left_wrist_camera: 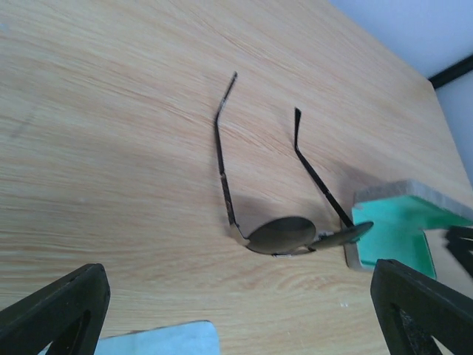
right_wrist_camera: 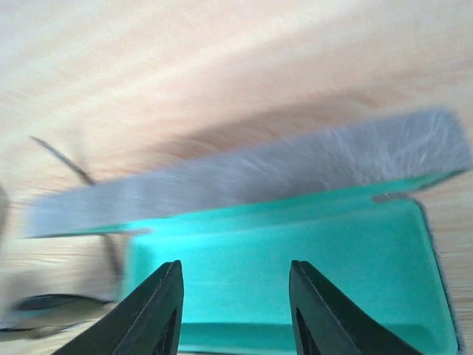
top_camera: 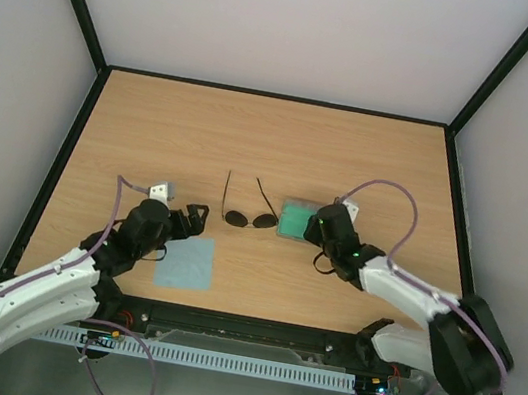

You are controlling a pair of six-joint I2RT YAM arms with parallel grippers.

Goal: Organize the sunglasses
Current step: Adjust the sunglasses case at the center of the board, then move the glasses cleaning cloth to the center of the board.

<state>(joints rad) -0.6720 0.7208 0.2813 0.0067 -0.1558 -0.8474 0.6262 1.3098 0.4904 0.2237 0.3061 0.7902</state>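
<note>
The sunglasses (top_camera: 248,218) are lying unfolded near the middle of the surface (top_camera: 272,148), temples pointing to 12 o'clock. The open green-lined case (top_camera: 295,220) is sitting just beside them at 3 o'clock, the blue cloth (top_camera: 185,262) at 7 o'clock. The left gripper (top_camera: 194,218) is hovering spread at their 9 o'clock. The right gripper (top_camera: 316,229) is hanging spread over the case.

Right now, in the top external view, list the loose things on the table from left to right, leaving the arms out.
light blue cloth -> sunglasses -> open case with its green lining showing
</note>
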